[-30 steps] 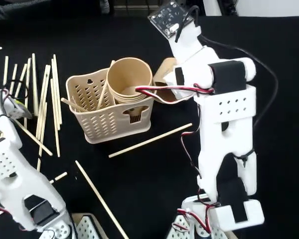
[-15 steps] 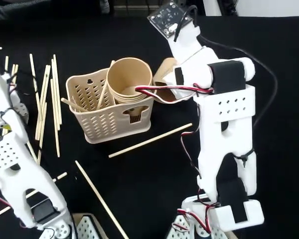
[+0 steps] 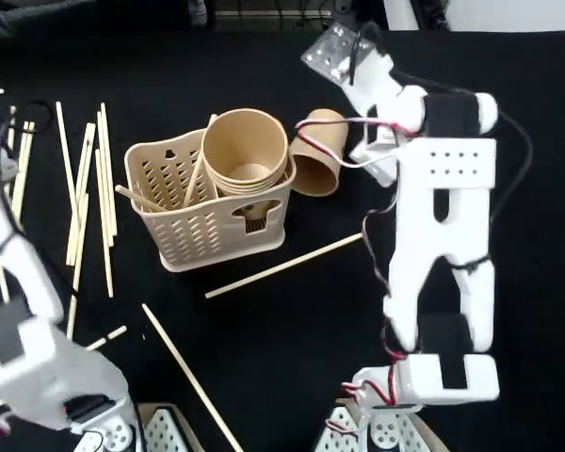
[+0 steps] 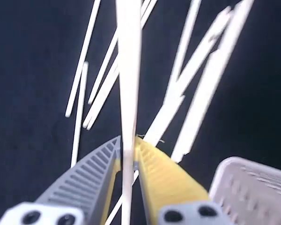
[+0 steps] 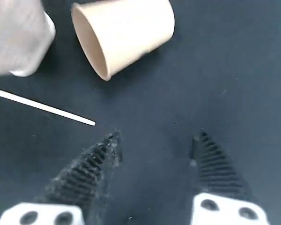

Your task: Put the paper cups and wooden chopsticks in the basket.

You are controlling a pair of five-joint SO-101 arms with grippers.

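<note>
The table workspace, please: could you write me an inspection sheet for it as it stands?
Surface: black table, bare cloth.
Job's things: beige perforated plastic basket holds stacked tan paper cups and some chopsticks; another tan paper cup lies on its side beside it; loose wooden chopsticks lie around.
Clutter: nothing seen.
Grippers: left pincer shut on one wooden chopstick; right pincer open, above the table near the lying cup.
Cables: red wires along the right arm.
Surroundings: dim objects past the far edge, unidentifiable.
</note>
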